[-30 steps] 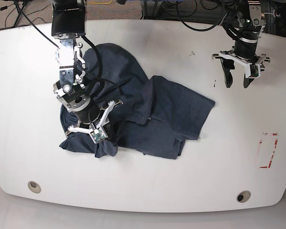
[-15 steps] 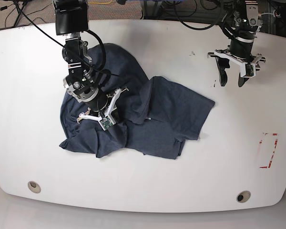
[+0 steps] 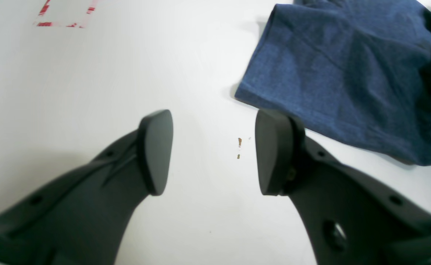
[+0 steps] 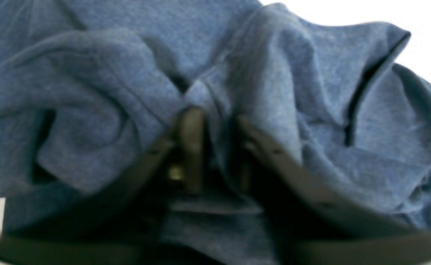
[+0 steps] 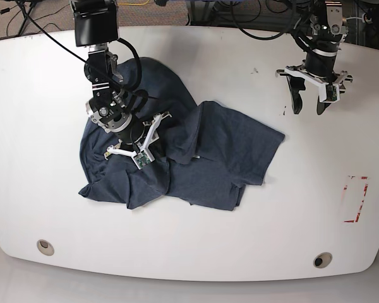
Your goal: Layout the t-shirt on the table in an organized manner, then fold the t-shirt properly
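Note:
The dark blue t-shirt [image 5: 221, 151] lies crumpled in a heap on the white table [image 5: 240, 240], left of centre. My right gripper [image 5: 139, 148] is down on its left half. In the right wrist view the picture is blurred: the right gripper [image 4: 219, 147] shows its fingers a little apart, with a raised fold of the t-shirt [image 4: 90, 73] between them. My left gripper [image 5: 308, 108] hangs open over bare table at the back right, nothing in it. In the left wrist view the left gripper [image 3: 213, 151] is just short of a hemmed edge of the t-shirt [image 3: 348, 66].
A red-and-white marking [image 5: 357, 199] sits near the right edge, also in the left wrist view as the marking [image 3: 66, 13]. Two metal grommets [image 5: 45, 247] [image 5: 322, 260] lie along the front edge. Small brown specks [image 3: 239, 143] lie between the left fingers. Cables hang behind the table.
My right gripper moved toward the back and right across the shirt, pulling cloth with it, and its fingers have parted a little. The left gripper shifted slightly back and left, still open.

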Controlling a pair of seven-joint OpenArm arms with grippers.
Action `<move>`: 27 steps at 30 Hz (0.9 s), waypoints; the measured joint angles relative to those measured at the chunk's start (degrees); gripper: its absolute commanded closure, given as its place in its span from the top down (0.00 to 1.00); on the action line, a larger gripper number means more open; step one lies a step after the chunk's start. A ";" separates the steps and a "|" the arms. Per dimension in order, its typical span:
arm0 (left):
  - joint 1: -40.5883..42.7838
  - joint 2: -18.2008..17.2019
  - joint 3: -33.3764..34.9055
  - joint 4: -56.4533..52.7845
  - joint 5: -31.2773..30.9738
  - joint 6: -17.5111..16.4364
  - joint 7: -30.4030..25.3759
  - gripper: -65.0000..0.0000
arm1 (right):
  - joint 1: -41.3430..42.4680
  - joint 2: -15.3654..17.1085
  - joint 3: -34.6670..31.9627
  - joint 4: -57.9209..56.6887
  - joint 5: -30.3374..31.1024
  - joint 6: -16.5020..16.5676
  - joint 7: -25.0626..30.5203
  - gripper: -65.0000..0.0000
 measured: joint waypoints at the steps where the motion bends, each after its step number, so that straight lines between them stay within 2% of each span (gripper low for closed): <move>1: -0.02 0.00 0.00 -0.48 0.00 0.00 0.02 0.51 | 0.00 0.00 0.00 0.00 -0.02 0.00 0.00 0.43; 5: -0.02 0.00 0.00 -1.53 0.00 0.00 0.11 0.51 | 0.04 0.02 0.02 0.00 0.00 -0.04 0.02 0.54; 16: -0.72 0.00 0.00 -1.57 0.00 0.00 0.04 0.51 | 1.36 0.09 -1.36 -0.35 -0.20 -0.28 0.04 0.55; 27: -0.68 -0.04 0.00 -1.57 0.00 0.02 0.04 0.51 | 5.20 0.04 -3.28 -6.93 -0.22 -0.20 0.66 0.55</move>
